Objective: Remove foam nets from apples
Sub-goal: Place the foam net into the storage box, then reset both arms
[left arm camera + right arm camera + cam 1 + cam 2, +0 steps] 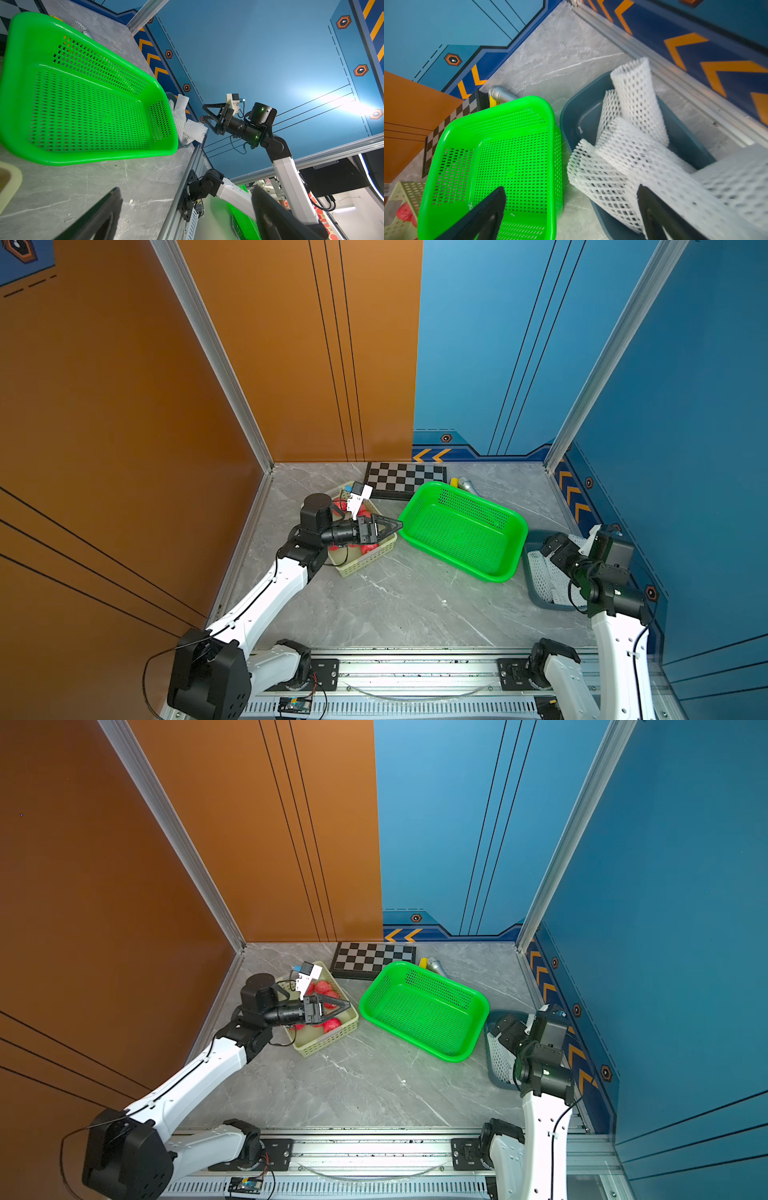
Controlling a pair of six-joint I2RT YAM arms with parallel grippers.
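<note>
Several bare red apples (331,1025) lie in a beige perforated basket (328,1039) at the left. My left gripper (390,529) hovers open over that basket, with nothing between its fingers (99,214). White foam nets (633,149) are piled in a dark blue-grey bin (583,116) at the right, and some hang over its rim. My right gripper (548,547) stands open just above the pile. In the right wrist view one blurred net lies against one of its fingers (660,214) but is not pinched. No net shows on any apple.
An empty green perforated basket (461,531) sits mid-table between the beige basket and the bin. Behind it a chessboard (405,479) and a silver microphone (467,485) lie against the back wall. Enclosure walls stand close on the left, back and right.
</note>
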